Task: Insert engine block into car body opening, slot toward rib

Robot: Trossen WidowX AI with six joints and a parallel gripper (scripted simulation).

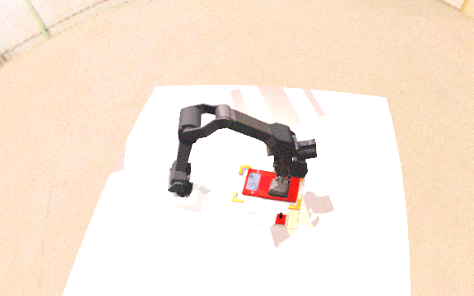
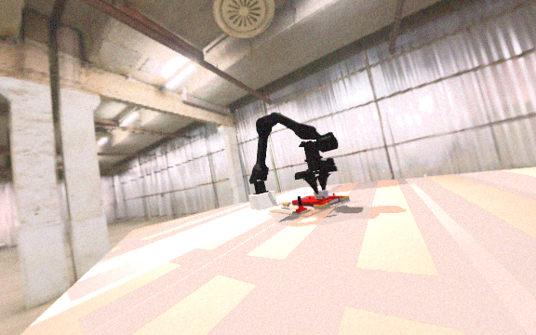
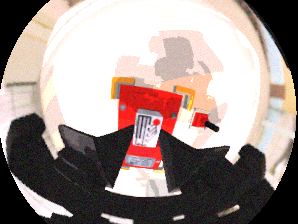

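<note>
The black arm's pincer (image 1: pixel 279 186) is clenched on the grey rectangular engine block (image 3: pixel 147 129), holding it low over the flat red car body (image 1: pixel 262 190) on the white worktop (image 1: pixel 344 247), toward the body's 3 o'clock side.
</note>
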